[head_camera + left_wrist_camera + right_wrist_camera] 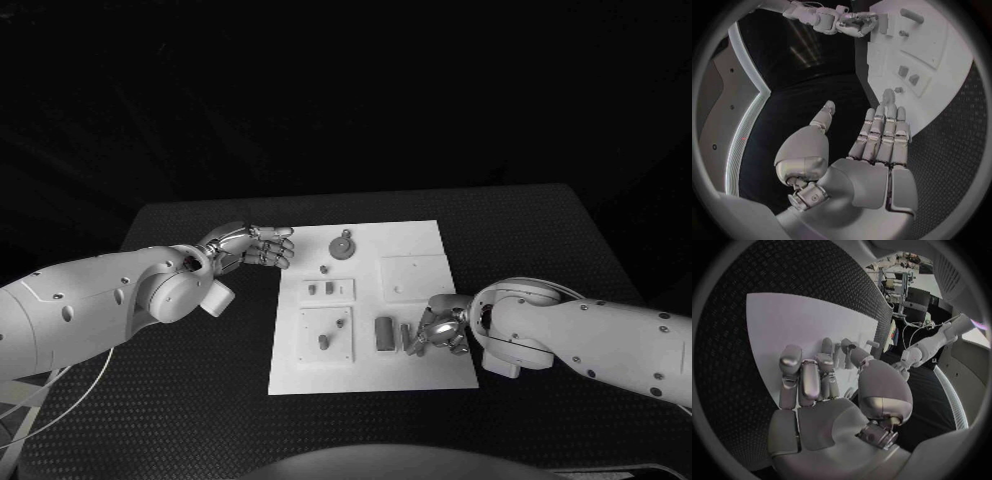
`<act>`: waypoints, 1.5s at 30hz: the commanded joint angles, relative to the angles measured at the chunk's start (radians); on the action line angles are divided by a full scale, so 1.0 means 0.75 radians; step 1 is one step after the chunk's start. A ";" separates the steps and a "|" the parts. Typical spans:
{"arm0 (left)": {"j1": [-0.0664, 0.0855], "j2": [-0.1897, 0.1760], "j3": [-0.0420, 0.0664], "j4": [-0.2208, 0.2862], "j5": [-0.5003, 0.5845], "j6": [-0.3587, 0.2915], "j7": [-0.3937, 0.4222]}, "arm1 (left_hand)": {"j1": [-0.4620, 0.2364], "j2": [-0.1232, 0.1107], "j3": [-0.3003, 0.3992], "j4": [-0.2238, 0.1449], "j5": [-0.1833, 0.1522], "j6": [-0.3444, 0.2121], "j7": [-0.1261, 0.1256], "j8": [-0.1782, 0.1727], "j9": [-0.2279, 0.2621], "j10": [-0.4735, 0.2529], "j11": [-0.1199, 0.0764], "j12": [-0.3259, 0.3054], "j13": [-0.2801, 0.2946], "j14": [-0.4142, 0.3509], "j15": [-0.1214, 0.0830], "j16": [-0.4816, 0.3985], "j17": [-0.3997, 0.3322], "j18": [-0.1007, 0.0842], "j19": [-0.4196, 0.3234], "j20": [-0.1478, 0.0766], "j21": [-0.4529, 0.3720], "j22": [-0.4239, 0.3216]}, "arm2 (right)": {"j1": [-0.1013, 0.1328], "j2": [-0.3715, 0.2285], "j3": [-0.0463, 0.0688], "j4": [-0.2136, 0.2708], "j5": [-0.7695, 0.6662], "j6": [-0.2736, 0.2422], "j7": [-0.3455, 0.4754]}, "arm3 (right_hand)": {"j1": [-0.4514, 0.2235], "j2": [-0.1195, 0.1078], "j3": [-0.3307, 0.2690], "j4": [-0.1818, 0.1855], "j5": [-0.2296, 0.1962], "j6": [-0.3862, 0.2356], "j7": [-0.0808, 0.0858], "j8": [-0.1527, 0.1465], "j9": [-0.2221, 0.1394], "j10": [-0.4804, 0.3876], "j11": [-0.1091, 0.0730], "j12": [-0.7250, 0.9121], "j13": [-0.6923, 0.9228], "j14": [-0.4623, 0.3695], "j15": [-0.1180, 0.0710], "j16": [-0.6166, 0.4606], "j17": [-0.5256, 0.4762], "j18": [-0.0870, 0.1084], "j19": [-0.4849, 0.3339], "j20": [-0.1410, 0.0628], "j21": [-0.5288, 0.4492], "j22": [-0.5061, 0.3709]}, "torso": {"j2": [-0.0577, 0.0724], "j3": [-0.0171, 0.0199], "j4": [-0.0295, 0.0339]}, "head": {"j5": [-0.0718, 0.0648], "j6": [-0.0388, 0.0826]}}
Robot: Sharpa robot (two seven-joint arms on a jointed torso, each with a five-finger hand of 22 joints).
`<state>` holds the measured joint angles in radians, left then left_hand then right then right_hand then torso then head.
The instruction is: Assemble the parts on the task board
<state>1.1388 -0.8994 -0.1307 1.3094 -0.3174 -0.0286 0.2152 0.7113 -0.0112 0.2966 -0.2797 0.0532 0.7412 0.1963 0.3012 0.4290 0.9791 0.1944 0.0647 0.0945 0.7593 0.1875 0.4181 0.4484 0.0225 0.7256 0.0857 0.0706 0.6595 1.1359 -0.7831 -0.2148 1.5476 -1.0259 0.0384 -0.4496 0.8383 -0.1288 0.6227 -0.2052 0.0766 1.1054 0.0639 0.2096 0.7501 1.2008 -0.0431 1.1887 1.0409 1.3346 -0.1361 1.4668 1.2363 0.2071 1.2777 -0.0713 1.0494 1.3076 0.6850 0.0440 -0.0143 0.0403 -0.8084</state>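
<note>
Right hand [440, 335]: fingers [811, 377] lie together and curl down onto the near right part of the task board [418, 240], tips beside the dark oblong part [384, 334]. Whether they pinch anything cannot be told; the tips partly hide the spot.

Left hand [257, 245]: fingers [882, 135] straight and side by side, thumb apart, nothing held. It hovers at the board's far left edge, above the counter [188, 400].

Board lies mid-counter. A round part with tab [343, 244] sits at the far end; small parts [327, 290] stand in the middle-left recess, another small part [327, 338] in the near-left recess.

Judgement: step in hand is picking or seating a part near the oblong piece. To do well: keep the wrist low, close the thumb against one finger only, lift straight, and let the left hand press the board edge so it does not slide.
</note>
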 commanded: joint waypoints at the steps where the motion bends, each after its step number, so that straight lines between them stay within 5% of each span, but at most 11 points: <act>1: 0.001 0.002 0.001 0.002 -0.005 0.021 0.009 | -0.005 0.006 0.001 -0.005 -0.005 0.004 0.025 0.005 0.002 -0.006 0.002 0.008 -0.002 -0.008 -0.002 -0.007 0.002 0.003 -0.009 0.000 0.004 0.000 | -0.001 0.005 0.000 -0.001 -0.032 -0.009 0.005 | 0.008 0.047 -0.002 -0.030 0.001 0.004 0.004 -0.006 0.003 0.009 -0.001 -0.003 0.003 0.004 -0.008 -0.006 0.002 0.073 0.002 -0.009 -0.001 0.013 | 0.000 0.0000 0.0006 | 0.000 -0.001; 8: 0.001 0.002 0.001 0.002 -0.005 0.020 0.007 | -0.005 0.007 0.002 -0.005 -0.005 0.004 0.025 0.005 0.002 -0.006 0.002 0.008 -0.002 -0.008 -0.002 -0.008 0.002 0.003 -0.009 0.000 0.004 0.000 | -0.001 0.024 0.000 -0.013 -0.049 -0.010 -0.003 | 0.021 0.173 0.003 -0.113 0.004 0.006 0.004 -0.005 0.005 0.012 -0.001 -0.004 0.005 0.005 -0.007 -0.006 0.004 0.073 -0.001 -0.007 0.000 0.018 | 0.000 -0.0002 0.0009 | 0.000 -0.004; 12: 0.001 0.003 0.001 0.003 -0.005 0.020 0.007 | -0.005 0.008 0.002 -0.005 -0.005 0.004 0.025 0.005 0.002 -0.006 0.002 0.008 -0.002 -0.008 -0.002 -0.008 0.002 0.003 -0.009 0.000 0.004 0.000 | -0.001 0.030 0.000 -0.019 -0.058 -0.001 -0.006 | 0.040 0.212 0.016 -0.118 0.006 0.004 0.003 -0.006 0.005 0.012 -0.001 -0.004 0.005 0.006 -0.008 -0.005 0.006 0.073 -0.005 -0.007 0.001 0.020 | 0.000 -0.0005 0.0002 | 0.001 -0.003; 22: 0.001 0.002 0.001 0.004 -0.005 0.019 0.007 | -0.004 0.009 0.003 -0.005 -0.005 0.004 0.025 0.005 0.002 -0.006 0.002 0.008 -0.002 -0.008 -0.002 -0.008 0.003 0.003 -0.009 0.000 0.004 0.000 | -0.001 0.034 0.000 -0.026 -0.061 0.005 -0.003 | 0.075 0.209 0.058 -0.117 0.007 0.004 0.004 -0.006 0.006 0.012 -0.001 -0.004 0.006 0.003 -0.007 -0.006 0.005 0.073 -0.009 -0.005 0.004 0.023 | 0.000 -0.0002 -0.0005 | 0.002 -0.002; 31: 0.001 0.002 0.001 -0.002 -0.005 0.016 0.017 | -0.004 0.009 0.003 -0.006 -0.005 0.004 0.025 0.005 0.002 -0.006 0.002 0.008 -0.002 -0.008 -0.002 -0.008 0.003 0.003 -0.009 0.000 0.004 0.000 | -0.001 0.016 0.002 -0.009 -0.047 -0.038 0.031 | -0.012 0.067 0.021 -0.086 0.000 0.006 0.006 -0.006 0.005 0.016 0.002 -0.007 0.005 0.006 -0.004 -0.008 0.003 0.073 0.002 0.005 0.004 0.018 | -0.001 0.0010 0.0004 | 0.004 0.007; 37: 0.002 -0.006 0.001 -0.011 -0.005 0.010 0.038 | 0.002 0.014 0.006 -0.008 -0.005 0.011 0.022 0.010 0.004 -0.002 0.001 0.010 -0.002 -0.008 -0.002 -0.008 0.004 0.003 -0.009 0.000 0.004 0.000 | 0.000 0.001 0.071 -0.007 -0.019 -0.106 0.134 | -0.067 -0.043 0.011 -0.006 0.005 0.001 0.005 -0.009 0.006 0.014 0.000 -0.010 0.005 0.009 -0.008 -0.010 0.003 0.073 0.012 -0.006 -0.007 0.009 | -0.001 0.0006 -0.0013 | 0.001 0.026; 42: 0.003 -0.002 0.001 -0.024 0.000 -0.014 0.072 | 0.014 0.026 0.011 -0.009 -0.005 0.024 0.014 0.018 0.007 0.009 -0.004 0.015 0.000 -0.007 -0.002 -0.008 0.006 0.003 -0.009 0.001 0.005 0.001 | 0.020 0.010 0.126 -0.070 0.055 -0.201 0.321 | -0.052 -0.058 0.024 0.022 0.003 -0.033 0.013 -0.025 0.003 0.016 0.007 -0.006 0.008 0.012 -0.006 -0.008 0.007 0.073 0.017 -0.013 -0.009 0.008 | -0.003 0.0004 -0.0054 | -0.004 0.057; 43: 0.004 -0.002 0.001 -0.024 0.000 -0.015 0.072 | 0.016 0.028 0.012 -0.009 -0.005 0.025 0.013 0.018 0.008 0.010 -0.004 0.015 0.000 -0.007 -0.002 -0.008 0.006 0.003 -0.009 0.001 0.005 0.001 | 0.022 0.011 0.128 -0.076 0.064 -0.206 0.332 | -0.051 -0.057 0.024 0.023 0.003 -0.034 0.013 -0.025 0.003 0.016 0.007 -0.005 0.008 0.013 -0.005 -0.008 0.008 0.073 0.017 -0.013 -0.009 0.008 | -0.003 0.0005 -0.0058 | -0.005 0.062; 45: 0.030 0.003 0.001 -0.036 0.000 -0.015 0.069 | 0.024 0.036 0.015 -0.011 -0.005 0.028 0.011 0.021 0.008 0.014 -0.006 0.016 0.001 -0.006 -0.002 -0.008 0.007 0.003 -0.009 0.001 0.005 0.001 | 0.039 0.027 0.142 -0.133 0.128 -0.245 0.436 | -0.043 -0.050 0.024 0.021 0.002 -0.037 0.015 -0.026 0.004 0.017 0.009 -0.003 0.010 0.016 -0.003 -0.006 0.012 0.073 0.017 -0.014 -0.008 0.009 | -0.007 0.0002 -0.0053 | -0.014 0.085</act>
<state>1.1484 -0.9005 -0.1325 1.2864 -0.3179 -0.0318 0.2359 0.7282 0.0056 0.3032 -0.2863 0.0532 0.7552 0.1949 0.3128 0.4345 0.9828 0.1907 0.0736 0.0938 0.7593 0.1875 0.4181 0.4524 0.0225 0.7255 0.0857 0.0706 0.6595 1.1595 -0.7677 -0.1106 1.4648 -1.0056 -0.0718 -0.2829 0.7966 -0.1647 0.6417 -0.1956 0.0813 1.0955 0.0629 0.1944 0.7537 1.2100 -0.0374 1.1846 1.0475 1.3393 -0.1369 1.4627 1.2440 0.2078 1.2891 -0.0786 1.0495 1.3074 0.6834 0.0445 -0.0172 0.0360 -0.7624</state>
